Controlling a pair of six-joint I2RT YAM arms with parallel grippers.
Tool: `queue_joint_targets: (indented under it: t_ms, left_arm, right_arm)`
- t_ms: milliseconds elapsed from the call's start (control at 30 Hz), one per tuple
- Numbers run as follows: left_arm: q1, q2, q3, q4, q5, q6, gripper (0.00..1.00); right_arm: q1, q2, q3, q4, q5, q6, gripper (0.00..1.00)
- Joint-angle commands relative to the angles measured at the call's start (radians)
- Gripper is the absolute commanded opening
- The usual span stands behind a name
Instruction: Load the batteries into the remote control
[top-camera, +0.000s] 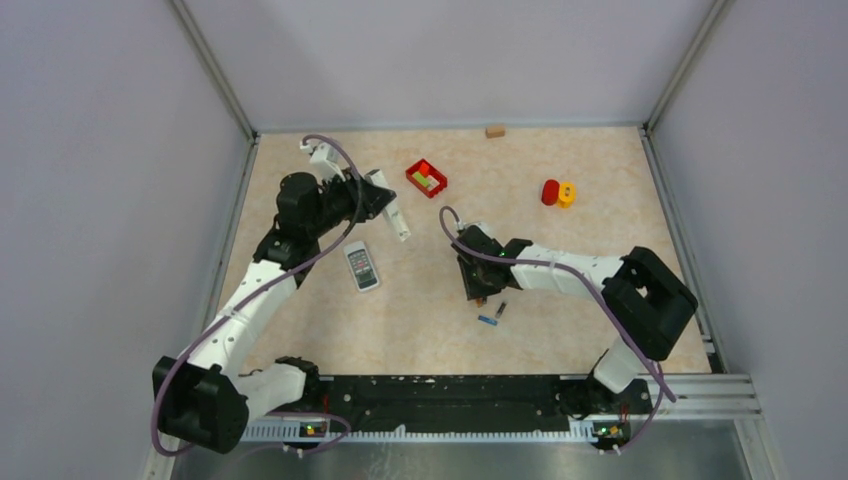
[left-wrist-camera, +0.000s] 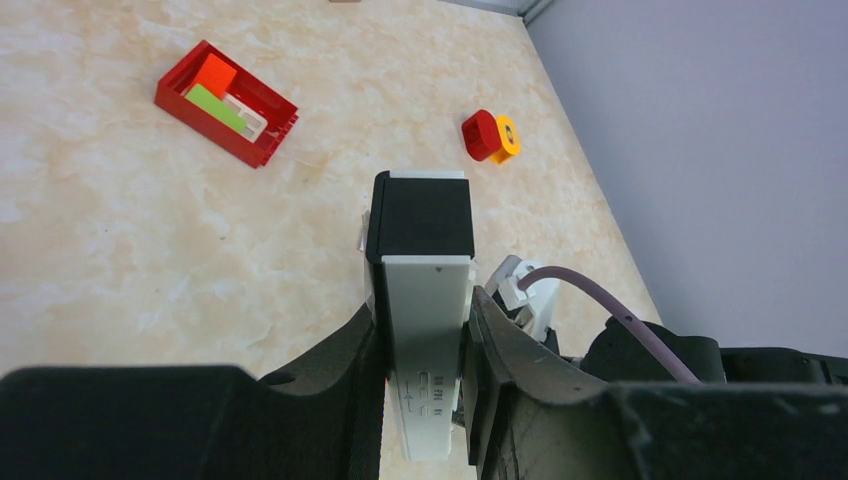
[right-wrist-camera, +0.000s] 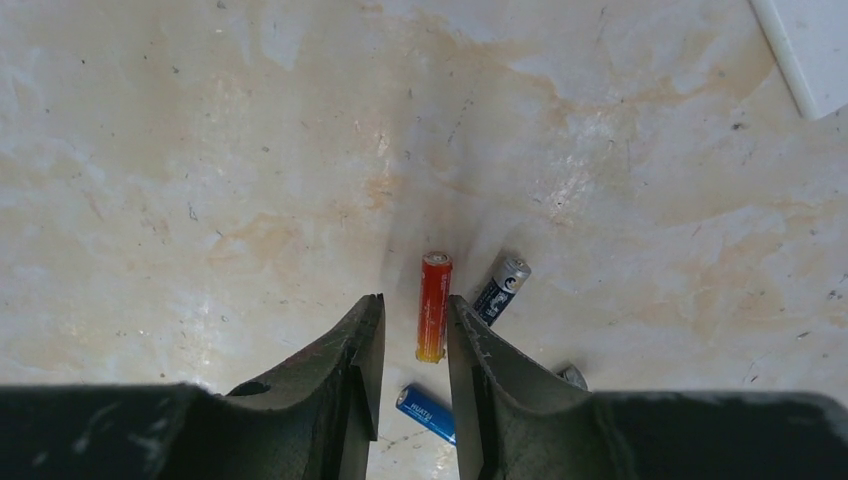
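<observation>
Right wrist view is showing the right gripper (right-wrist-camera: 412, 310) hanging low over the table (right-wrist-camera: 200, 150), jaws apart on either side of the red battery (right-wrist-camera: 434, 305), probably lining up to pinch it. Whether one finger is touching it is hard to tell. The black battery (right-wrist-camera: 500, 288) and blue battery (right-wrist-camera: 425, 412) are lying just beside it, while at the far left the left gripper (left-wrist-camera: 425, 305) is clamping the white remote (left-wrist-camera: 422, 230), seemingly holding it ready for loading.

The table (right-wrist-camera: 200, 150) is beige with tan marbling; the red battery (right-wrist-camera: 434, 305) fades to orange at one end; the black battery (right-wrist-camera: 500, 287) has a grey tip; the third battery (right-wrist-camera: 425, 410) is blue; the remote (left-wrist-camera: 425, 300) is white and black.
</observation>
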Motion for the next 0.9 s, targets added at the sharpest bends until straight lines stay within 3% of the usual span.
queue_joint_targets:
  t_ms: [0,300,467,567,700,867]
  left_arm:
    - [0.005,-0.046,-0.009,0.02,-0.069,0.021,0.0]
    - [0.006,-0.057,-0.006,0.015,-0.072,0.026,0.0]
    - [0.005,-0.056,-0.006,0.022,-0.059,0.028,0.0]
    - [0.005,-0.051,-0.005,0.036,-0.031,0.026,0.0]
    - [0.005,-0.036,-0.006,0.079,0.062,0.019,0.0]
    - [0.004,-0.014,-0.026,0.224,0.28,-0.048,0.0]
  right_arm:
    - [0.013,0.027,0.041,0.022,0.01,0.006,0.29]
    - [0.013,0.067,0.05,0.024,0.035,0.015,0.23]
    - [0.013,0.059,0.049,0.029,0.052,0.023,0.01]
    - [0.014,0.005,0.047,0.061,0.067,0.015,0.0]
    - [0.012,-0.107,0.061,0.115,0.072,-0.011,0.0]
    - [0.012,-0.286,0.085,0.213,0.026,-0.052,0.0]
